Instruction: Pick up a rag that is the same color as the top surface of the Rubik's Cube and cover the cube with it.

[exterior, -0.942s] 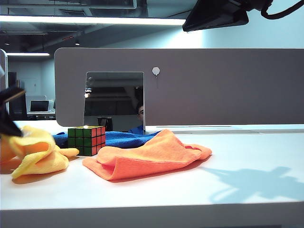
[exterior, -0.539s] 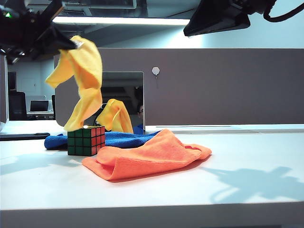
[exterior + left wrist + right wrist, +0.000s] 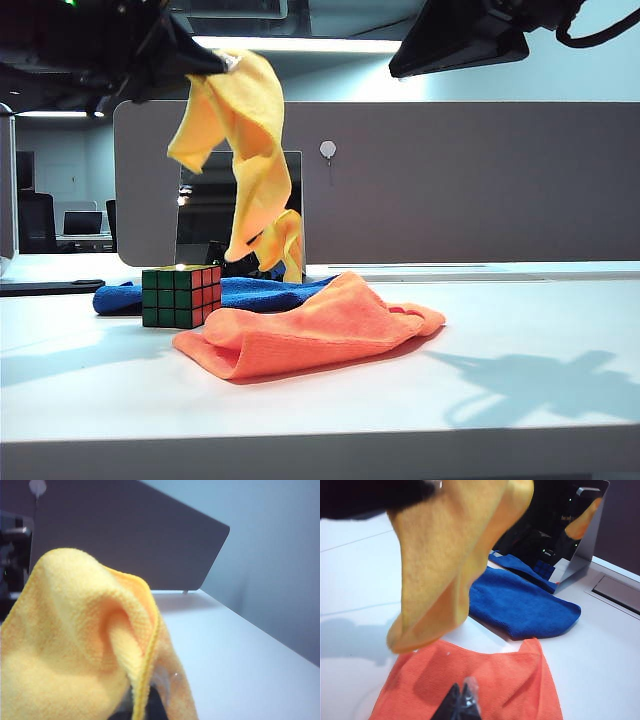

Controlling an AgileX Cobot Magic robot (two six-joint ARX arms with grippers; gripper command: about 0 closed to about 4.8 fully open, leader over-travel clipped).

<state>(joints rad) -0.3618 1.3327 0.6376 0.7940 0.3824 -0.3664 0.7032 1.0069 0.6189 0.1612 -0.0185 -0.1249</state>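
Cloths: 3 [image 3: 243, 150]; cube [image 3: 181, 296]: 1.

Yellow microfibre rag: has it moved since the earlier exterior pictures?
Yes. The yellow microfibre rag, clamped in the left tool, has risen off the white table and swung rightward, now hanging beyond the small Rubik's Cube.

Grey partition [image 3: 450, 180], white table [image 3: 500, 400]

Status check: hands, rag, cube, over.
Left hand shut on yellow rag, hanging above the table. Right hand shut, empty, over orange cloth. Rubik's Cube uncovered.
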